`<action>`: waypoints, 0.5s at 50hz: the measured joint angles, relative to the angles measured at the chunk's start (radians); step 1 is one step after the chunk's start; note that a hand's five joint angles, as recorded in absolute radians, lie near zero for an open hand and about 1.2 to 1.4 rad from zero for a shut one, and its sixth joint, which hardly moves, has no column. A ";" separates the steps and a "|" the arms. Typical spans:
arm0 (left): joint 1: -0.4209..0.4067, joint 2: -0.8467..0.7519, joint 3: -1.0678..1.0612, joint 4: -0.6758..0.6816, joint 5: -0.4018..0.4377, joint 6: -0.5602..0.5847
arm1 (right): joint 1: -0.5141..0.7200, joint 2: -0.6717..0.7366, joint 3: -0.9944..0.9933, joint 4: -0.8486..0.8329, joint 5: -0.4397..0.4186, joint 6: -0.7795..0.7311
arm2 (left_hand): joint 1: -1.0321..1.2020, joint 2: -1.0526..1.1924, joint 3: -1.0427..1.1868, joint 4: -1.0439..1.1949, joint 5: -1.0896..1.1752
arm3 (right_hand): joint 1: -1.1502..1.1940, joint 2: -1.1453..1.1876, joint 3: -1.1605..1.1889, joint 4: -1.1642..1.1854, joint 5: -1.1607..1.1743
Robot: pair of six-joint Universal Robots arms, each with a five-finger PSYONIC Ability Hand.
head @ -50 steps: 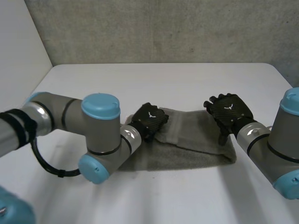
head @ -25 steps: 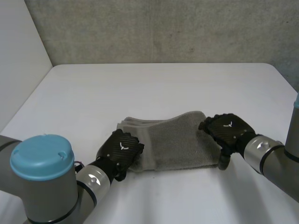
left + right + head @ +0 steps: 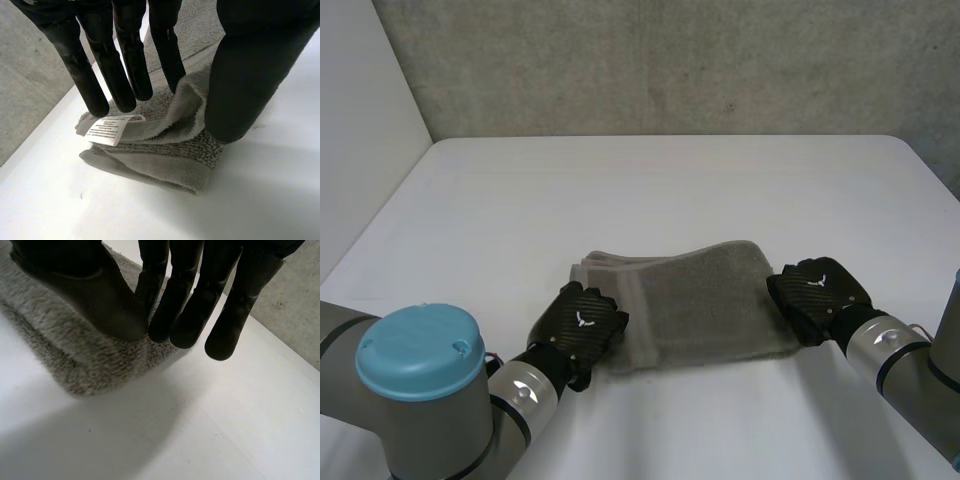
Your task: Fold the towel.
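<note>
Head view: your folded towel [image 3: 705, 305] lay on the bench [image 3: 650, 190], left hand [image 3: 578, 322] at its left end, right hand [image 3: 817, 297] at its right end. Left wrist: fingers [image 3: 127, 65] and thumb pinched a raised fold by the label [image 3: 110, 129]. Right wrist: fingers [image 3: 180, 300] were straight, released, thumb resting on the towel

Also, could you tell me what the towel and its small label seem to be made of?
Towel: probably cotton terry, matte grey; nubbly looped pile shows, with a flatter woven band along the hem. Label: thin white fabric or satin-like tape, smooth, carrying tiny dark print; exact fibre unclear.
</note>
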 measured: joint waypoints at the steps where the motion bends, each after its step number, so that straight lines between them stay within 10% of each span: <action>1: 0.001 0.002 0.000 0.000 0.000 0.000 | 0.000 0.002 0.000 -0.003 0.000 0.002 | -0.015 -0.013 -0.014 -0.014 -0.014 | 0.012 0.006 0.010 0.014 0.017; 7: 0.010 0.018 -0.003 -0.002 -0.016 -0.006 | -0.001 0.006 0.010 -0.005 -0.002 0.007 | -0.112 -0.113 -0.114 -0.112 -0.114 | -0.021 -0.016 -0.008 0.002 -0.003; 16: 0.033 0.038 -0.005 -0.002 -0.045 -0.011 | 0.002 0.005 0.043 0.003 0.002 0.010 | -0.172 -0.173 -0.173 -0.172 -0.176 | -0.875 -0.882 -0.872 -0.869 -0.909; 25: 0.070 0.048 -0.008 -0.002 -0.047 -0.014 | 0.002 -0.001 0.075 0.000 -0.002 0.010 | -0.181 -0.181 -0.182 -0.181 -0.185 | -0.907 -0.905 -0.905 -0.909 -0.955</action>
